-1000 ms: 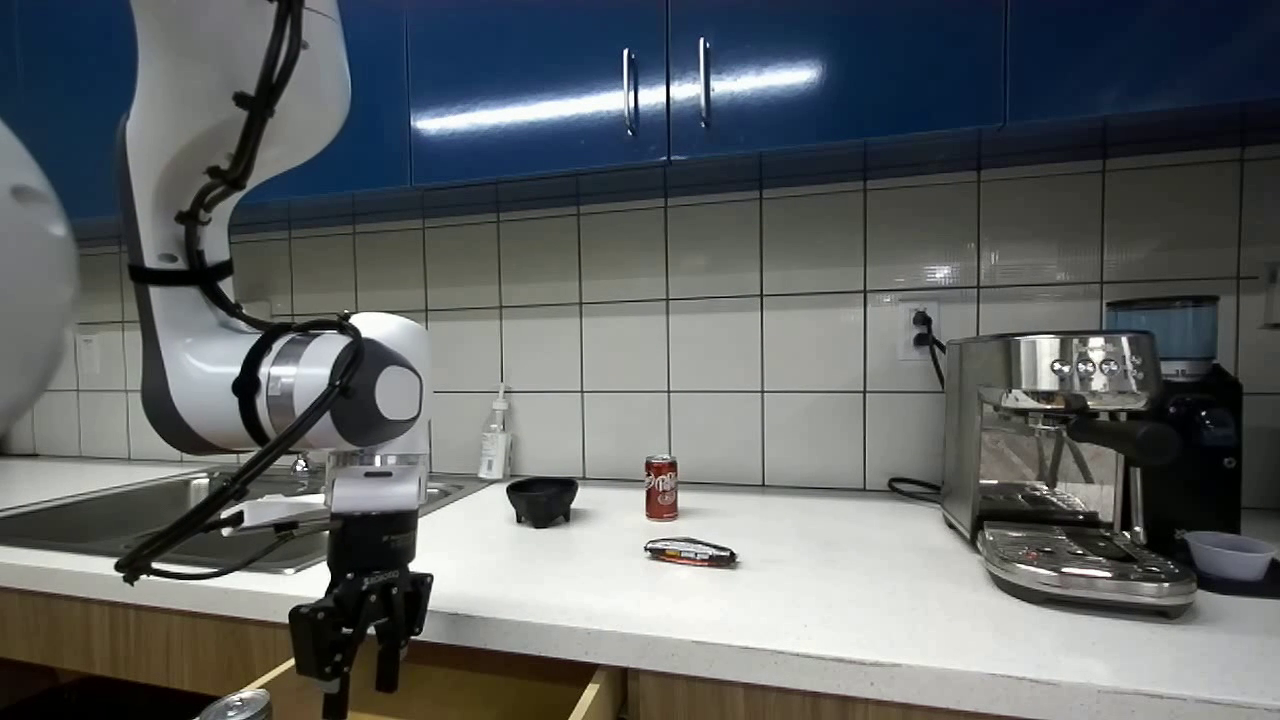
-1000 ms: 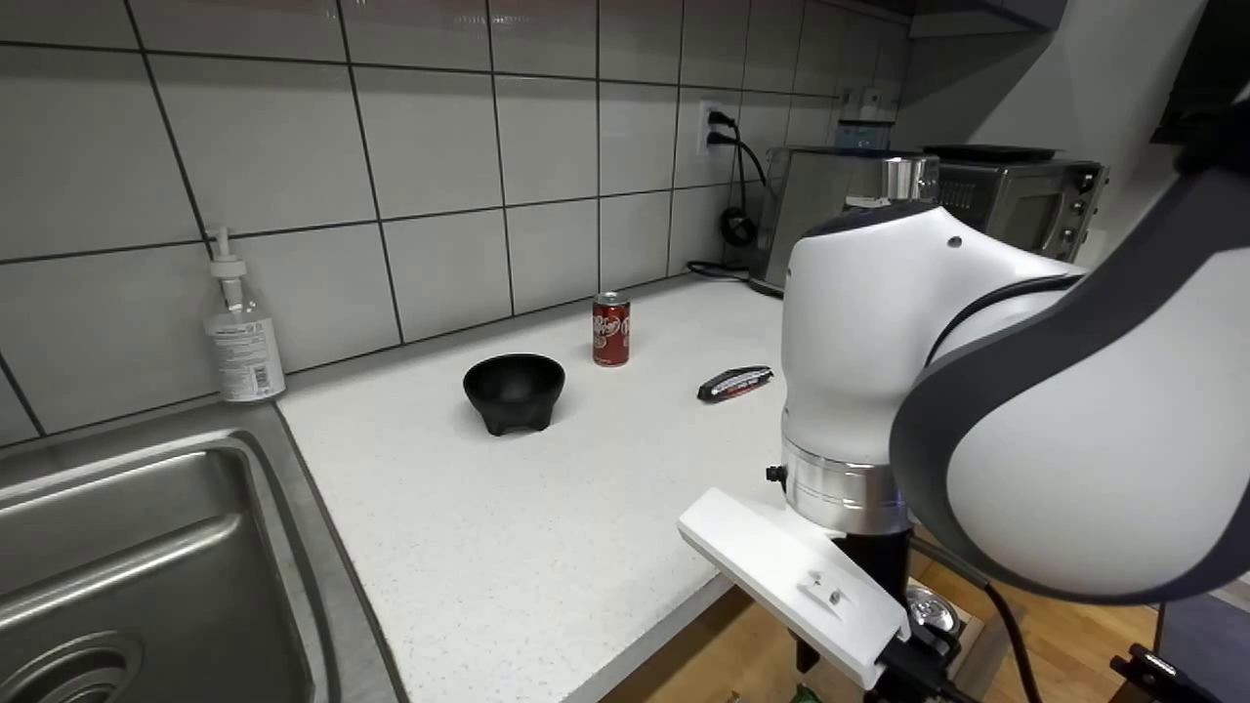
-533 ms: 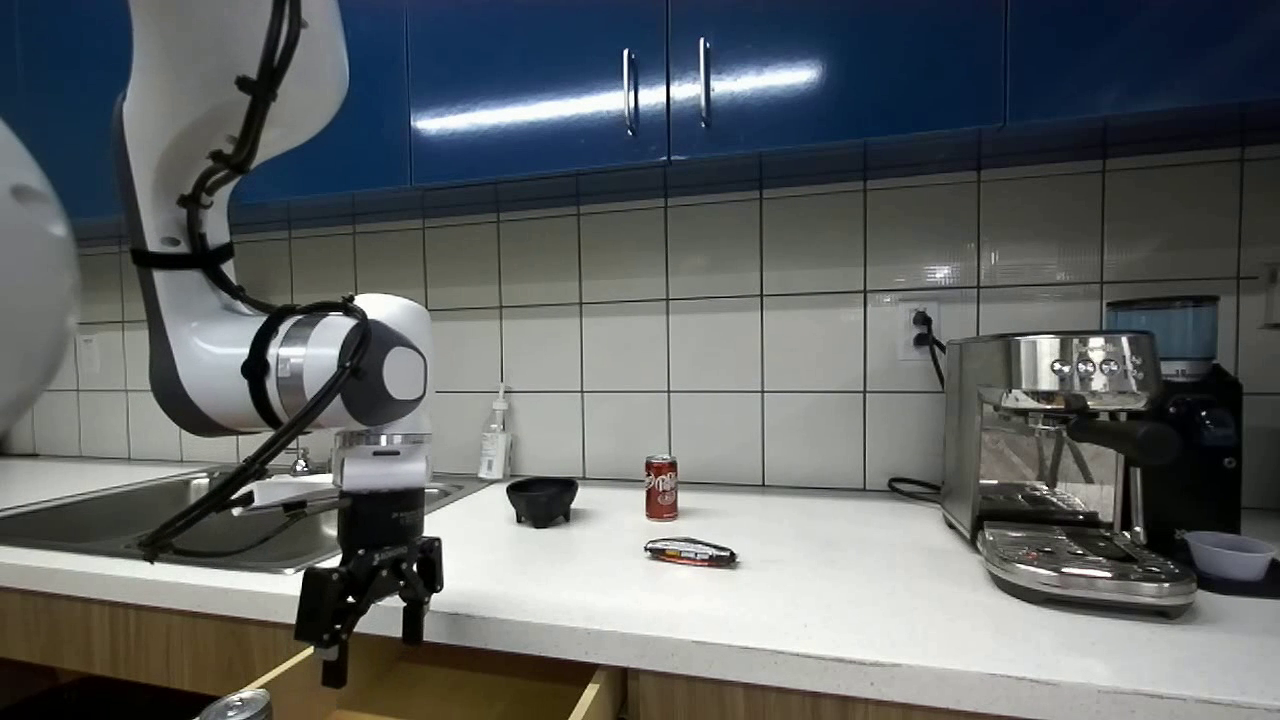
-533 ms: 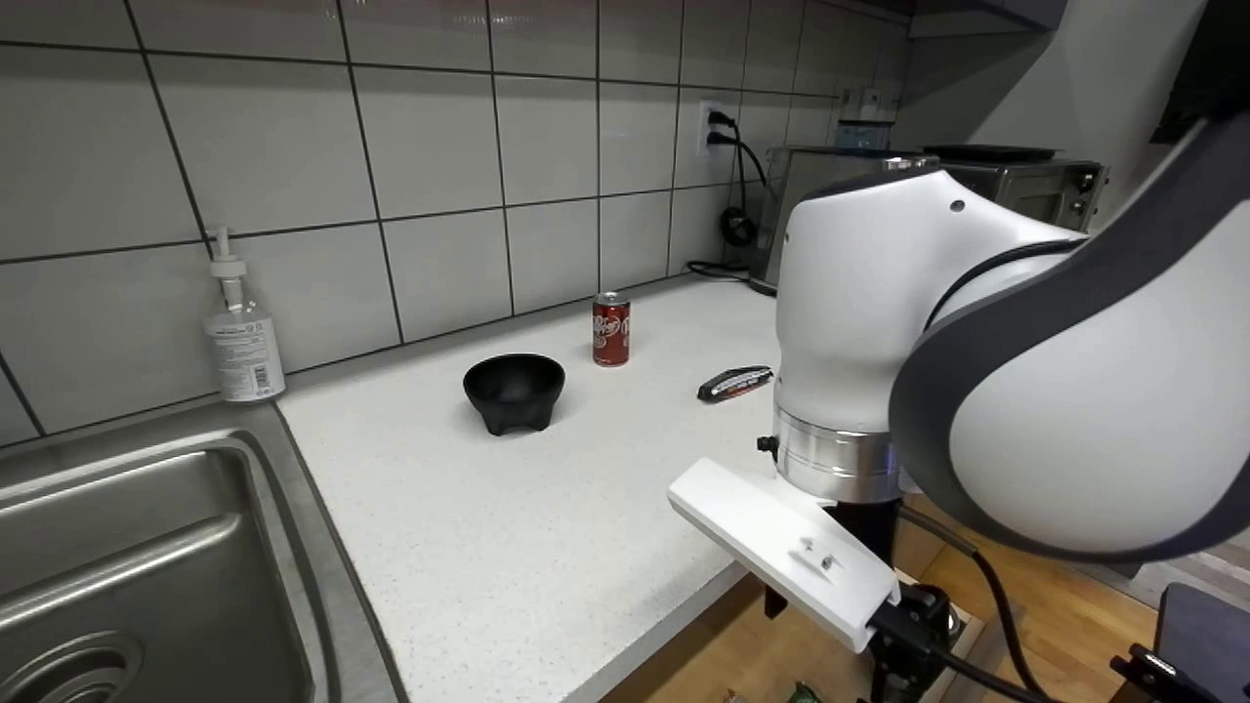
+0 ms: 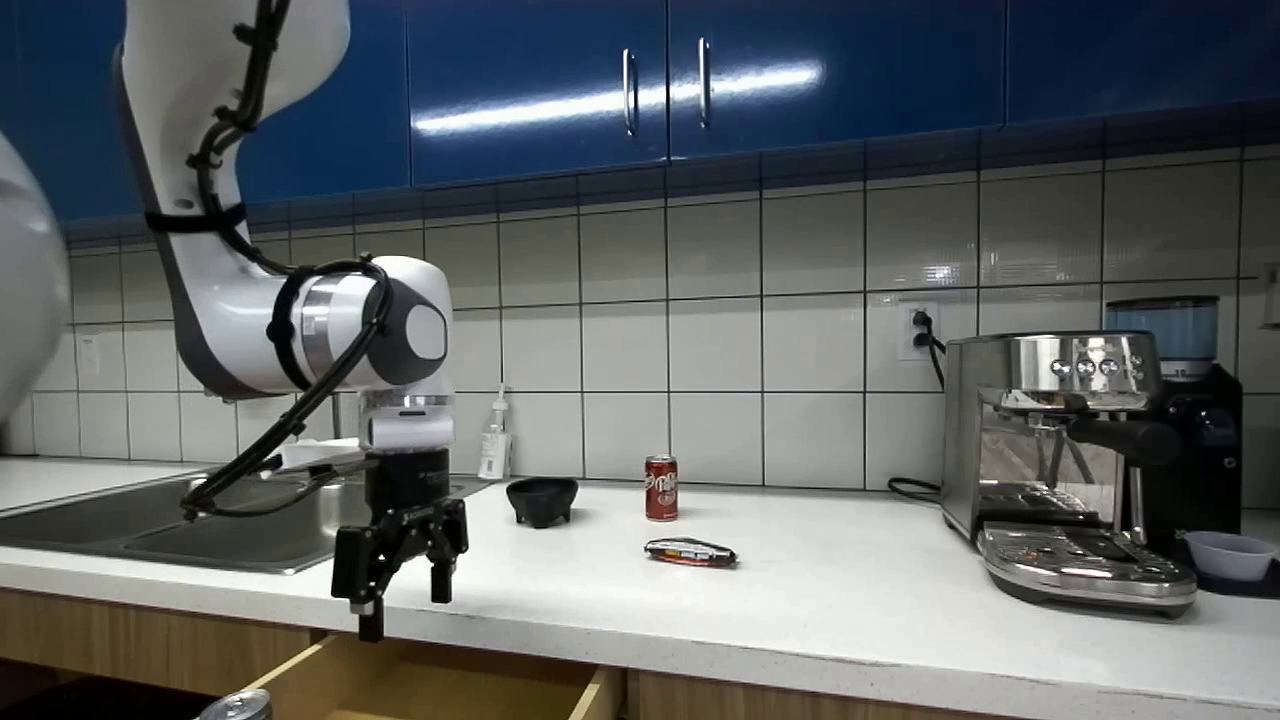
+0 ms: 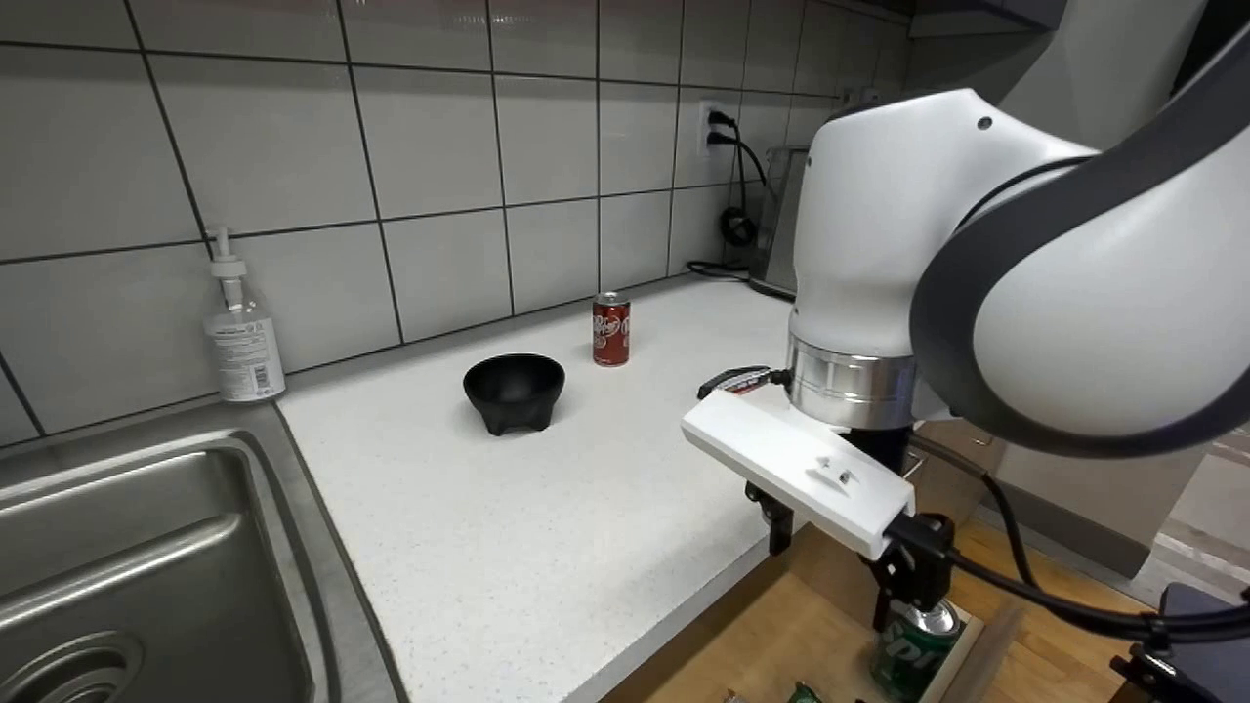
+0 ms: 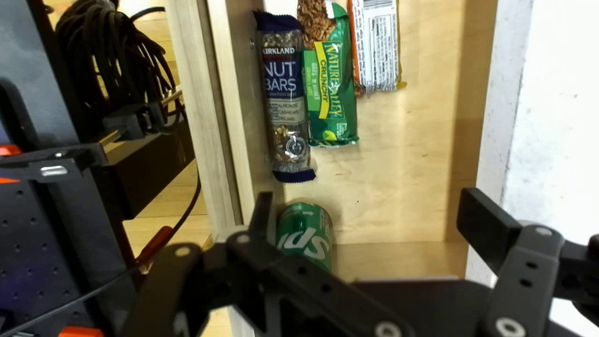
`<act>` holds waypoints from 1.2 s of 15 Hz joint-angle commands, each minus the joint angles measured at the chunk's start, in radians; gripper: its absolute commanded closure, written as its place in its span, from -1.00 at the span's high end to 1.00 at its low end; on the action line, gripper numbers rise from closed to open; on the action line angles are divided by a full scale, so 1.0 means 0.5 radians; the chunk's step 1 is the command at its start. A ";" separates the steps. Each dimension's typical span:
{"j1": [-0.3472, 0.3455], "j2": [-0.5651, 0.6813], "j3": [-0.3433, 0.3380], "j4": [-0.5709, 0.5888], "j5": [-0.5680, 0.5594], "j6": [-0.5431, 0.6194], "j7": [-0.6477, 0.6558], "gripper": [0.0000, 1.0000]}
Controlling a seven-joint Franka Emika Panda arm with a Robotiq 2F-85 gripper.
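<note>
Black two-fingered gripper (image 5: 406, 605) hangs over an open, pale wooden drawer (image 7: 407, 187); fingers spread wide, nothing between them, no contact I can see. Nearest: a green aluminium soda can (image 7: 306, 230), upright in the drawer's front corner. Farther along, lying flat: a purple-and-clear plastic-wrapped nut bar (image 7: 283, 89), a green plastic-wrapped granola bar (image 7: 330, 89), a rectangular white-backed wrapped bar (image 7: 378, 44).

Risks, as I judge it: lowering straight from here could put one finger on the can and tip it, since the two overlap in the wrist view. The opposite finger looks in line with the lip of the white speckled countertop (image 5: 830, 610); coming down, it could jam there, the spread looking about as wide as the opening, though height is hard to tell. Black cable (image 6: 1201, 622) off the wrist might snag on the drawer front.

View differences: the wrist view alone shows the bars well enough to read; an exterior view catches only wrapper scraps (image 6: 805, 693) at its bottom edge. Can's lettering shows in the wrist view; an exterior view gives just its silver lid (image 5: 237, 705). Wrist view misses the red aluminium can (image 5: 661, 488) and black stubby-legged bowl (image 5: 542, 500) on the countertop, seen in both exterior views. Chrome-and-steel espresso machine (image 5: 1030, 455): front visible only in an exterior view.
</note>
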 commanded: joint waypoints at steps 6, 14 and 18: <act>-0.265 -0.102 -0.096 0.122 -0.084 -0.138 -0.474 1.00; -0.415 0.074 -0.206 0.422 0.031 -0.121 -0.921 1.00; -0.444 0.236 -0.249 0.650 0.061 -0.121 -1.033 1.00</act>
